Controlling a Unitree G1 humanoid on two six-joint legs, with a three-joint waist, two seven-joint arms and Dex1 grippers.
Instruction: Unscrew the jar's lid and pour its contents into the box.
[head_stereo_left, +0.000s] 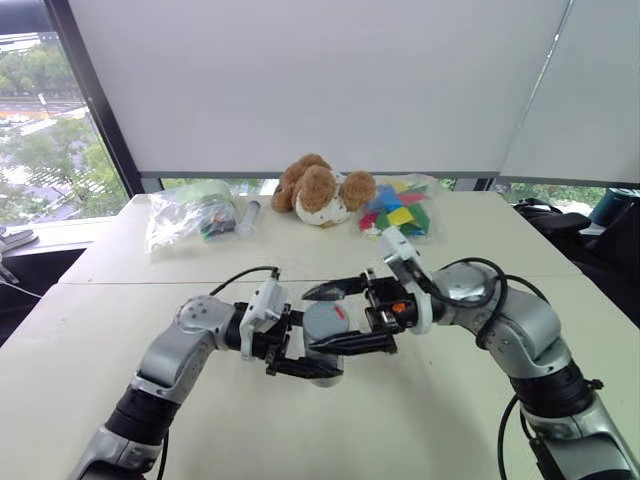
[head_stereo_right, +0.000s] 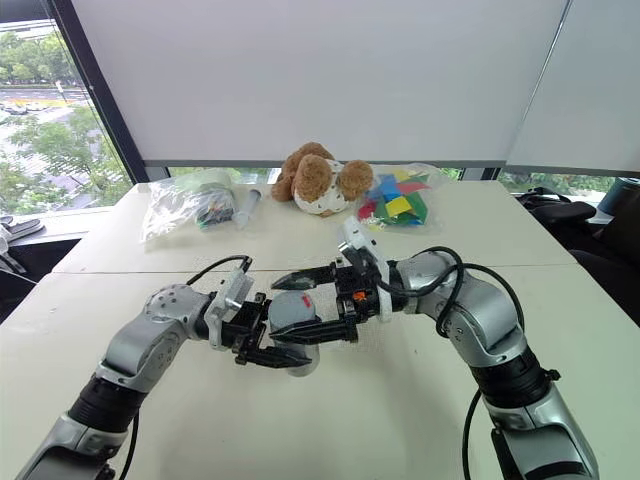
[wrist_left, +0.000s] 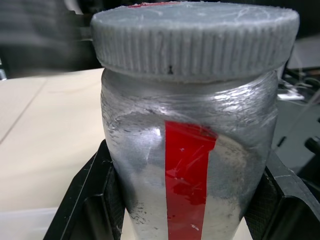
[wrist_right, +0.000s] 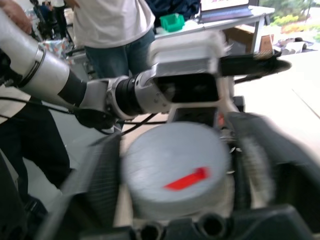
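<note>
Starting at your left, the left gripper (head_stereo_left: 305, 362) is clamped around the body of the jar (head_stereo_left: 325, 330), holding it upright above the table (head_stereo_left: 90, 340), in front of the robot between the 2 arms. The jar looks like stiff, smooth clear plastic, light and likely slippery, so keep that squeeze low on the body and take the lid (wrist_left: 195, 40) by its ribbed edge, where the ridges should give bite. The jar is cloudy grey with 1 red vertical stripe; its grey cap carries a red mark. On your right, the right gripper (head_stereo_left: 350, 317) stands spread wide, its fingers on either side of the lid, not yet pinching it.
</note>
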